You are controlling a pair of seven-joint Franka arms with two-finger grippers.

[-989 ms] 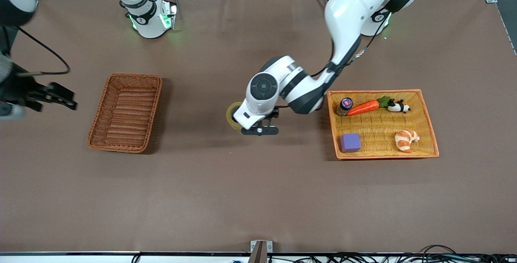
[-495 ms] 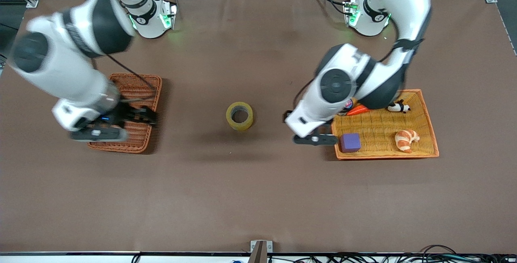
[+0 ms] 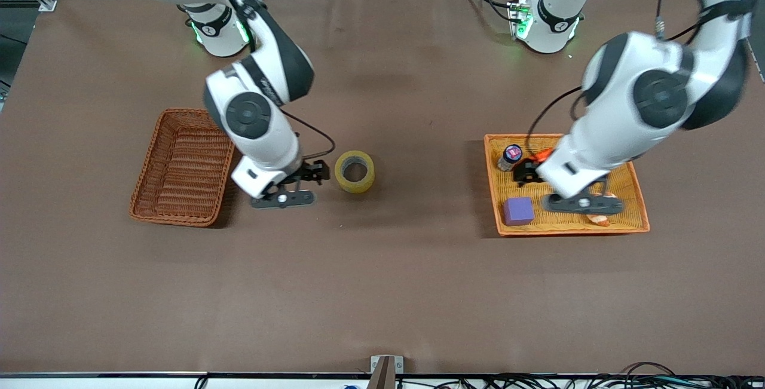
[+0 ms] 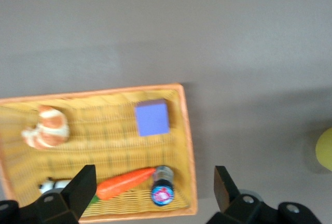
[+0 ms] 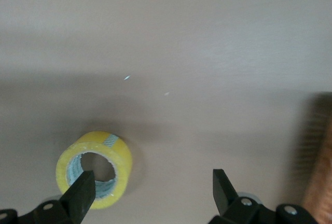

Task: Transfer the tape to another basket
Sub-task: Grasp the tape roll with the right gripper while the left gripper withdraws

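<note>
The tape (image 3: 354, 171), a yellowish roll, lies on the table mid-way between the two baskets, hole up. My right gripper (image 3: 308, 174) is open and empty, well above the table between the tape and the reddish-brown basket (image 3: 184, 167). In the right wrist view the tape (image 5: 96, 175) sits just outside one fingertip of the right gripper (image 5: 150, 187). My left gripper (image 3: 527, 172) is open and empty over the orange tray basket (image 3: 627, 221). It also shows in the left wrist view (image 4: 155, 182).
The orange tray (image 4: 187, 146) holds a purple cube (image 3: 518, 210), a small bottle (image 3: 511, 156), a carrot (image 4: 124, 182), a croissant (image 4: 46, 128) and a panda toy (image 4: 52, 185). The reddish-brown basket holds nothing.
My left arm drew back from the tape to over the orange tray, leaving the tape on the table. My right arm swung in from its end of the table to beside the tape.
</note>
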